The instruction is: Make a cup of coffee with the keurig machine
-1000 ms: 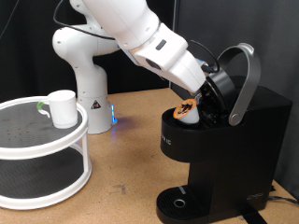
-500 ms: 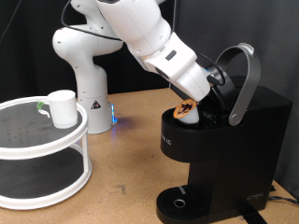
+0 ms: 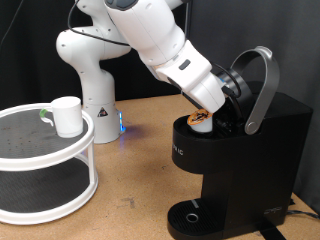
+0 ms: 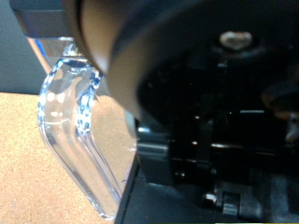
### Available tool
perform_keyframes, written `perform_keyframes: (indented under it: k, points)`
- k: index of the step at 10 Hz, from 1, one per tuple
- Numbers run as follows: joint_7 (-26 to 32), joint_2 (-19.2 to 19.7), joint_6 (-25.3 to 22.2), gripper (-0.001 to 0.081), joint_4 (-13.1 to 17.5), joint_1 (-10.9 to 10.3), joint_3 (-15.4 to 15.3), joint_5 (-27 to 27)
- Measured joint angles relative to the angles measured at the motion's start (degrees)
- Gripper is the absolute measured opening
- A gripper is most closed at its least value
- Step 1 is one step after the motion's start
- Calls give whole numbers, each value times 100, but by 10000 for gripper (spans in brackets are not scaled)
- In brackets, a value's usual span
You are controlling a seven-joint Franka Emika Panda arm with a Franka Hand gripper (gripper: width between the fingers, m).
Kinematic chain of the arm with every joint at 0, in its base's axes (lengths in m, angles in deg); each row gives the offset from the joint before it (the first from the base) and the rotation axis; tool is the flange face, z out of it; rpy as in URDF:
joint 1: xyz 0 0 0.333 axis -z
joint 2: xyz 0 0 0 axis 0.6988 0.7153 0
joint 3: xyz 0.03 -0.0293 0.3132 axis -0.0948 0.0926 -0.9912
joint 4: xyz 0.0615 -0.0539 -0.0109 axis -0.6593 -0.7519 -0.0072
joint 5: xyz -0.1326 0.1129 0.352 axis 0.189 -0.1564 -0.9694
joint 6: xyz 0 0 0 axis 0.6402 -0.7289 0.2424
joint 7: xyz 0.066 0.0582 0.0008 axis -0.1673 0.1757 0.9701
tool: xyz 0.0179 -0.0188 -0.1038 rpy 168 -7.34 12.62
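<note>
The black keurig machine [image 3: 250, 150] stands at the exterior view's right with its silver-grey lid handle [image 3: 262, 85] raised and the pod chamber open. A small white pod with a tan top [image 3: 202, 121] is held tilted over the chamber. My gripper [image 3: 210, 105] holds the pod, inside the open lid. The white mug [image 3: 66, 116] stands upright on the top tier of a white round shelf [image 3: 40, 155] at the left, far from the gripper. The wrist view is blurred and filled by the machine's dark inside [image 4: 224, 121]; a clear plastic finger shows at the left there.
The arm's white base [image 3: 95, 90] stands behind the shelf. The machine's round drip tray [image 3: 190, 215] holds nothing. A clear plastic part [image 4: 70, 121] and brown tabletop [image 4: 37, 177] show in the wrist view. Bare brown table lies between shelf and machine.
The arm has shifted slightly down and towards the exterior view's right. The gripper stays over the open chamber and the pod stays in its grip. The mug has not moved.
</note>
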Motion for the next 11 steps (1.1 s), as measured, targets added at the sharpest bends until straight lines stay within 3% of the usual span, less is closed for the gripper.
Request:
perform_keyframes:
  k: [11]
  points:
    - [-34,69,-117,803,33,28,17,-176]
